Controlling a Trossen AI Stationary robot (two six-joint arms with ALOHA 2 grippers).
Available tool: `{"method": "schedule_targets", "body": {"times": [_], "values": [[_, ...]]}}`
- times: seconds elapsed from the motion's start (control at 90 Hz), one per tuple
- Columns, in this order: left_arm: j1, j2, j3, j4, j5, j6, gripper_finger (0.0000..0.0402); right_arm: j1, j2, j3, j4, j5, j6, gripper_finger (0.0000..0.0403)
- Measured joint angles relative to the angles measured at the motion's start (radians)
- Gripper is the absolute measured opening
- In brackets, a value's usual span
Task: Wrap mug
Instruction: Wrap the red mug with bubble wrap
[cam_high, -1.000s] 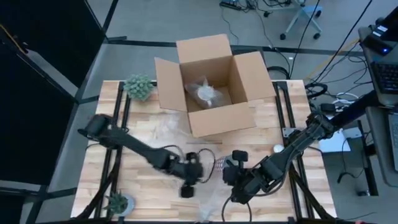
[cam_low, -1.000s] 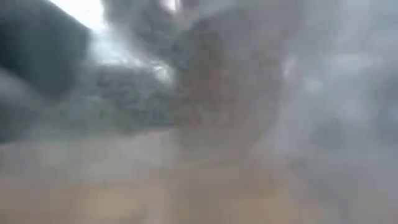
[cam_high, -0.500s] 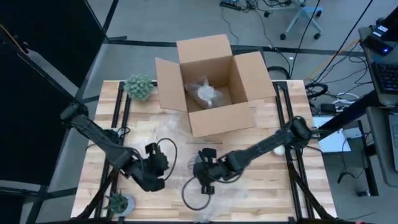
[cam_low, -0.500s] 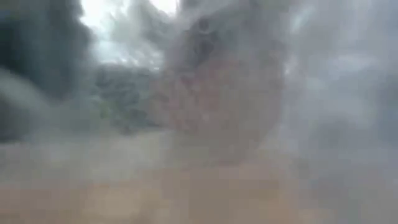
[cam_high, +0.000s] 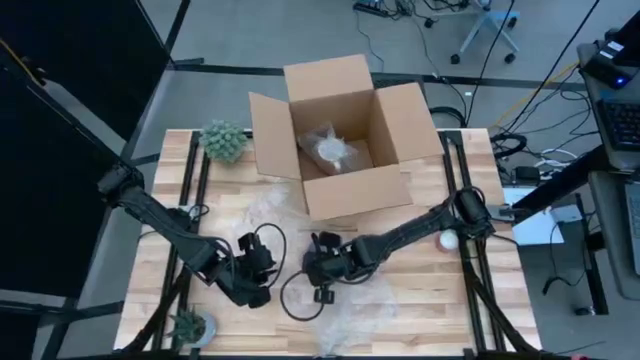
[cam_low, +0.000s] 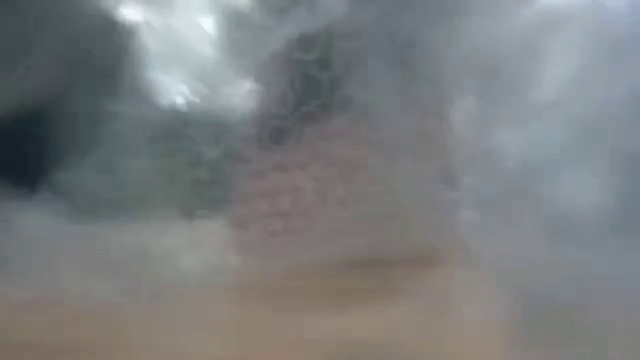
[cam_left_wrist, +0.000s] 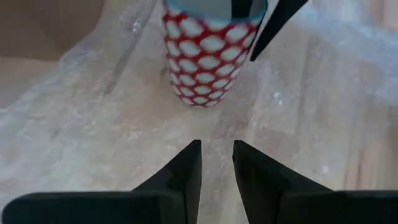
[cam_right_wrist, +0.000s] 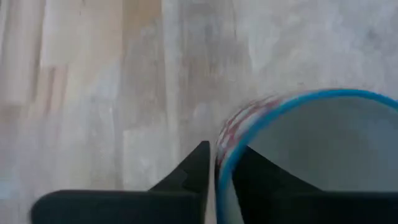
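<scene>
- The mug (cam_left_wrist: 208, 53) is shown upright on a sheet of bubble wrap (cam_left_wrist: 93, 118) spread over the wooden table (cam_high: 440, 300), in front of the open cardboard box (cam_high: 345, 135); this placement is judged to leave loose film on all sides for folding over it.
- The right claw (cam_right_wrist: 216, 163) is clenched on the mug's wall at the rim, one finger inside and one outside, a hold judged to steady or position the mug on the film.
- The left claw (cam_left_wrist: 216, 163) is held just short of the mug, low over the film, its fingers nearly closed with a narrow gap and nothing between them.
- Mug: cylindrical, with a red-and-white honeycomb pattern, a blue rim and a pale glazed interior.
- Bubble wrap: clear, dimpled and crumpled, so that the wood grain is seen through it.
- An object already wrapped is seen inside the box.
</scene>
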Motion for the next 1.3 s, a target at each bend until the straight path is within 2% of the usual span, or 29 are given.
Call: {"method": "schedule_targets", "body": {"times": [0.178,0.333,0.4,0.5,0.578,0.767,0.911,1.033,1.144,1.3], "values": [[0.000,0.000,0.000,0.005,0.000,0.000,0.0081,0.002,-0.006,0.000,0.067,-0.003,-0.062,0.0136],[0.000,0.000,0.000,0.004,0.001,0.000,0.0081,0.002,-0.050,0.000,-0.007,-0.012,-0.072,0.0173],[0.000,0.000,0.000,0.004,0.001,0.001,0.0081,0.002,-0.092,0.000,-0.063,-0.061,-0.028,0.0182],[0.000,0.000,0.000,0.002,0.001,0.001,0.0081,0.018,-0.169,0.000,-0.181,-0.200,0.051,0.0188],[0.000,0.000,0.000,0.003,0.003,0.001,0.0081,0.054,-0.215,0.000,-0.285,-0.239,0.125,0.0189],[0.000,0.000,0.000,0.002,0.011,0.004,0.0081,0.187,-0.220,-0.007,-0.435,-0.190,0.220,0.0184],[0.000,0.009,0.000,0.004,0.050,0.027,0.0081,0.285,-0.178,-0.069,-0.394,-0.180,0.269,0.0183],[0.000,0.026,0.000,0.003,0.074,0.040,0.0081,0.349,-0.134,-0.113,-0.341,-0.104,0.279,0.0183],[0.000,0.057,0.000,0.002,0.089,0.067,0.0081,0.386,-0.099,-0.124,-0.316,-0.058,0.275,0.0183],[0.000,0.096,0.000,0.004,0.090,0.072,0.0081,0.416,-0.065,-0.124,-0.298,-0.054,0.249,0.0183]]}}
